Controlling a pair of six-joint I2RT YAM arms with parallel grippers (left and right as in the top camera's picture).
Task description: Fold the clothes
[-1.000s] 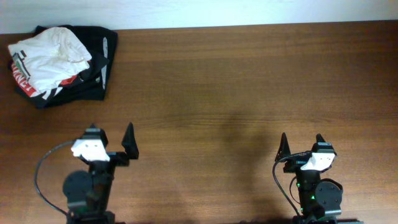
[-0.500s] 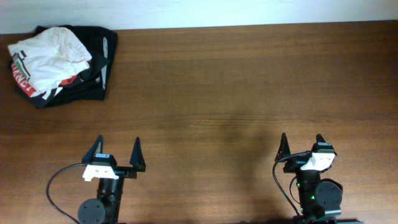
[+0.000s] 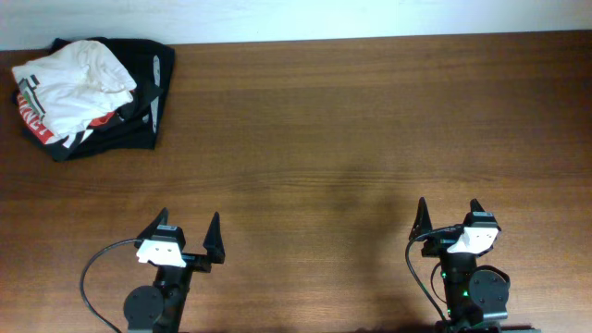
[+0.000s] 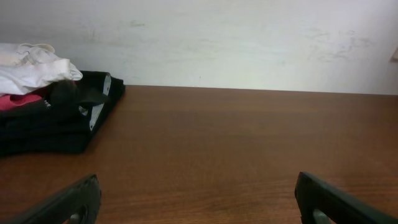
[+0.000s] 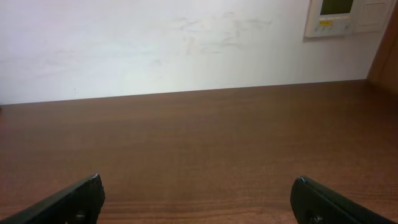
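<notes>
Evidently nothing was begun: white T-shirt (image 3: 74, 85) lay crumpled and unfolded atop a red garment (image 3: 30, 120) and a black garment (image 3: 129, 116) at the worktop's (image 3: 351, 120) far left corner. Left tool (image 3: 190, 222) and right tool (image 3: 449, 208) sat empty at the near edge, fingers spread apart, well away from it. Sleeves and hem were apparently lost in the bunching.

A crumpled white T-shirt (image 3: 69, 85) hides most of the red garment (image 3: 30, 122); its lettering shows only in part. The shirt's label (image 3: 30, 90) is too small to read. From the left wrist, both garments run off the left edge.
</notes>
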